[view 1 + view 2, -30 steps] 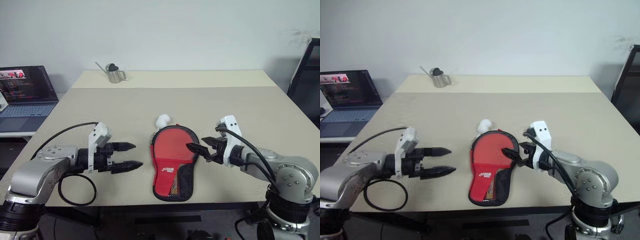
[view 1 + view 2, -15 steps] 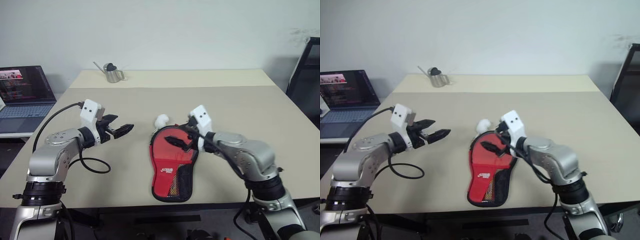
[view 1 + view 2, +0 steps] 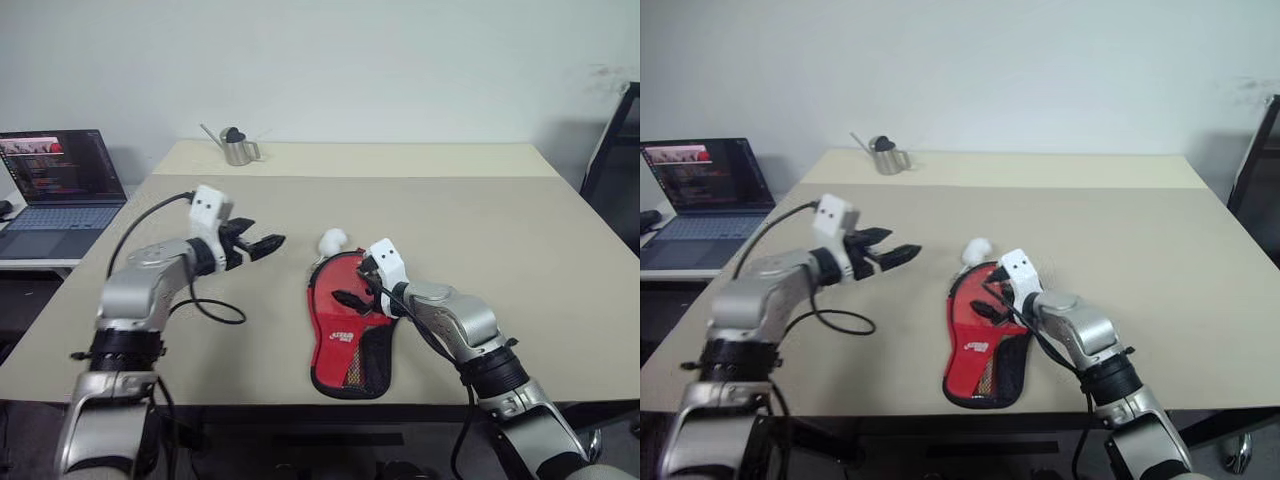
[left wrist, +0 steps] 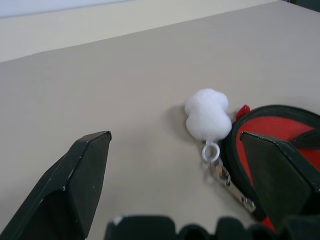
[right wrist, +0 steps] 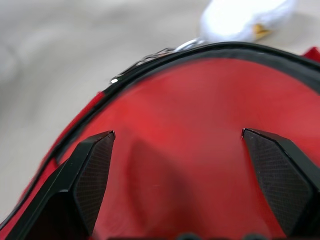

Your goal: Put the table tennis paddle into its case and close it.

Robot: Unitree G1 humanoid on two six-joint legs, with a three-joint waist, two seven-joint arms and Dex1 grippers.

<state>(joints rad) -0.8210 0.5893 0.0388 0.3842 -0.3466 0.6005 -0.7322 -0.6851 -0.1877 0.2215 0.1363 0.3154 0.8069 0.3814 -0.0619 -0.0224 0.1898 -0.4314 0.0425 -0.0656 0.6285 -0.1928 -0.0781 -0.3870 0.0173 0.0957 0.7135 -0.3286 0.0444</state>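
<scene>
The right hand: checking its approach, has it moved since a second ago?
Yes. The right hand moved from the case's right edge to above its red face.

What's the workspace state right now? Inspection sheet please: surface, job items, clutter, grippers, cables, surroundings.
Surface: beige table, flat, mostly bare.
Job's things: red and black case lies flat near the front edge, red side up, with a white fluffy charm on a metal ring at its far end. Paddle: nothing seen as a separate item; cannot tell if it is inside.
Clutter: small metal watering can at the far side of the table.
Grippers: left gripper open, above the table left of the case. Right gripper open, over the case's round end.
Cables: black cable loops on the table under the left arm.
Surroundings: open laptop on a side desk at left; white wall behind.
</scene>
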